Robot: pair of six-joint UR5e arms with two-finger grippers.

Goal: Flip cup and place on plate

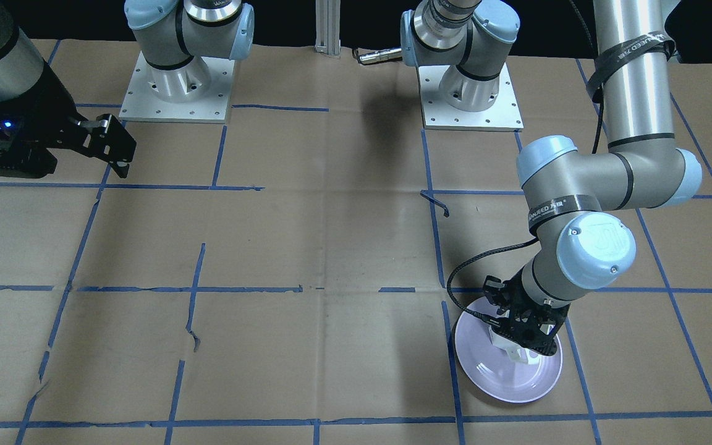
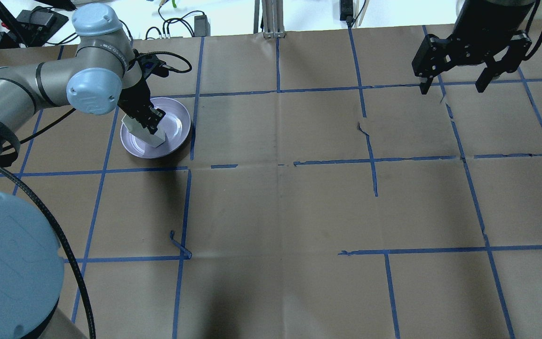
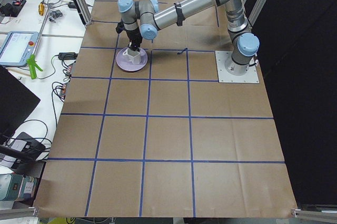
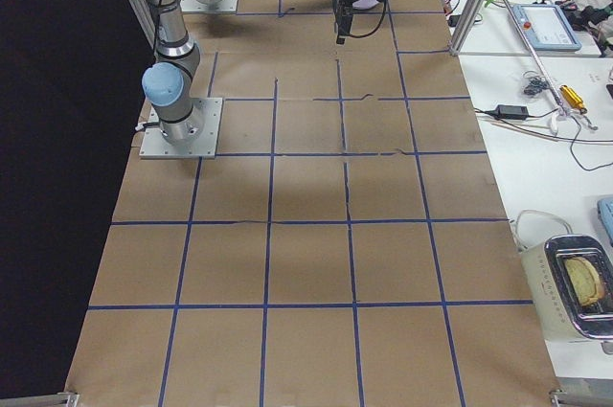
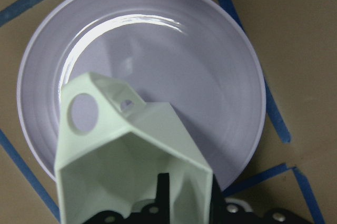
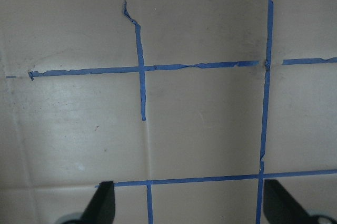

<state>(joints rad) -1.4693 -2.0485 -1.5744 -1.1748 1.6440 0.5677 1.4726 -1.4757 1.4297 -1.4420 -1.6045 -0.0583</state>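
My left gripper (image 2: 151, 123) was opening to release the cup (image 5: 131, 150), its fingers on either side of one wall near the rim; in the left wrist view a dark finger (image 5: 164, 192) showed inside the cup's mouth at the lower edge. The cup's hexagonal opening faced up toward my wrist, and its angular handle, with a round hole in it, pointed to that view's upper left. The cup was over the plate (image 2: 178, 118), within its rim and toward the side nearer my base. From the side view it looked to be down on the plate's floor, though I could not tell for certain whether its base touched the glaze. The plate lay flat on the brown paper table (image 2: 275, 212), just beside a line of blue tape, on my left side and far from my base. My right gripper (image 2: 453, 88) hung well apart over the far right of the table, holding nothing, its fingers spread wide above a crossing of tape lines.
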